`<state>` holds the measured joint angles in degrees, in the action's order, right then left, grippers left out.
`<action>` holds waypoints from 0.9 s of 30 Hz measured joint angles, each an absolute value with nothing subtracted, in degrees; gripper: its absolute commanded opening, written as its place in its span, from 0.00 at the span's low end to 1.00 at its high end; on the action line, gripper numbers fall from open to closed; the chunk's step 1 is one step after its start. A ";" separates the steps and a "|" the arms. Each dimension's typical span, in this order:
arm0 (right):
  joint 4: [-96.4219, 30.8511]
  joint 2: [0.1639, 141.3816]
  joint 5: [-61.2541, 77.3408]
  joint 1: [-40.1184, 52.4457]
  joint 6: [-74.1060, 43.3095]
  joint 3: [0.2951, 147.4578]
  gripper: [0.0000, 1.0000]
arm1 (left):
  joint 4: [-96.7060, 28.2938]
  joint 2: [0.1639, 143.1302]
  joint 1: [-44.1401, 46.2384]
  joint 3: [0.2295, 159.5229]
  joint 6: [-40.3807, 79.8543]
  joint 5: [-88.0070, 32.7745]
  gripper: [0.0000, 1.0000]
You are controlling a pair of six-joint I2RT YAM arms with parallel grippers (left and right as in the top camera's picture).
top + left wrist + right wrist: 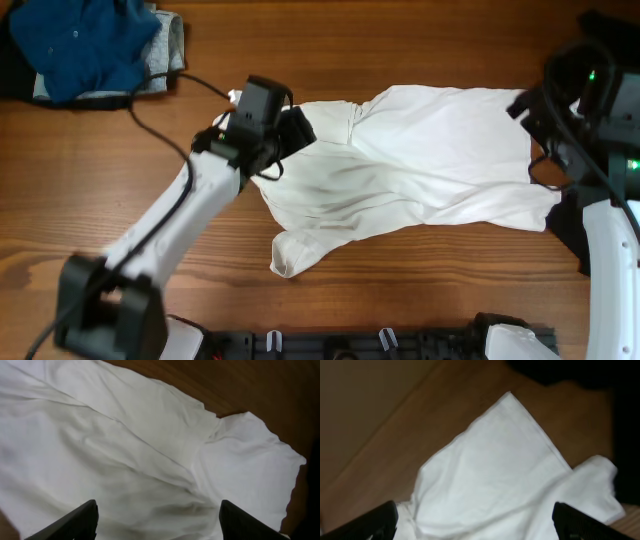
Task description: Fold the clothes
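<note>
- The white T-shirt (420, 160) is lying spread but rumpled across the middle of the wooden table (100, 200). No lettering is showing, and one sleeve (290, 250) is trailing toward the near edge.
- It is looking light, soft and limp. By my judgement such cloth is going to sag and bunch from a single pinch, so hems and corners are offering better holds than the loose middle.
- The left gripper (157, 525) is hovering over the shirt's left part, with its jaws spread wide and nothing between them.
- The right gripper (480, 527) is hanging above the shirt's right-hand corner (510, 400), likewise wide open and empty. That corner is presenting a crisp edge, and I judge it a good place to pinch.
- One white shirt is lying in the working area.
- A pile in the far left corner is showing one blue garment (85, 45) on top of one grey garment (172, 40). There is probably one black garment (8, 80) beneath them, though too little of it is showing to be sure.
</note>
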<state>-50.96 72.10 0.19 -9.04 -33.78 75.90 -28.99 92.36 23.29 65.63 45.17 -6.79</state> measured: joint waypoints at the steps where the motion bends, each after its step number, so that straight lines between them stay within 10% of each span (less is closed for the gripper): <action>1: -48.97 72.62 2.04 -9.04 -33.01 75.92 1.00 | -28.25 94.45 22.52 66.37 44.80 -8.62 0.79; 5: -42.94 75.42 8.12 -9.04 -31.73 75.94 1.00 | -25.02 100.97 21.15 69.36 43.88 -13.08 1.00; 27: -33.41 89.01 20.51 -9.04 -33.26 75.94 0.99 | -12.32 108.29 27.35 70.63 52.10 -14.90 0.99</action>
<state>-33.41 89.01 20.51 -9.04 -33.26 75.94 -12.32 108.29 27.35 70.63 52.10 -14.90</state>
